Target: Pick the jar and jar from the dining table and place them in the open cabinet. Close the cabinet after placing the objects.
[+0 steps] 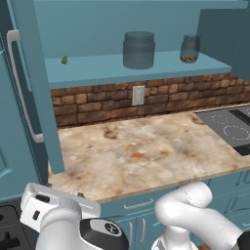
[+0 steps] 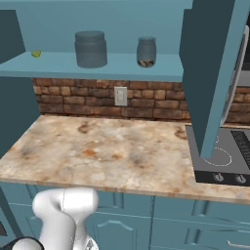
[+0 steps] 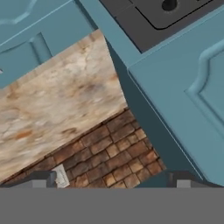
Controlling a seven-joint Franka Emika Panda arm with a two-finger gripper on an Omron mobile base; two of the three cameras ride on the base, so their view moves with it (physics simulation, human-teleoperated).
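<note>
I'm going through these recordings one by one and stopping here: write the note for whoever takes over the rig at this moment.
Claw: open, holding nothing, low at the left near the left cabinet door.
Wide grey jar: upright on the cabinet shelf.
Small clear jar: upright on the same shelf, to the right of the grey one, apart from it.
A small yellow-green thing sits at the shelf's left end.
Done: both jars are placed in the cabinet.
Left: close both doors; the left door and the right door stand wide open over the stone counter.
</note>
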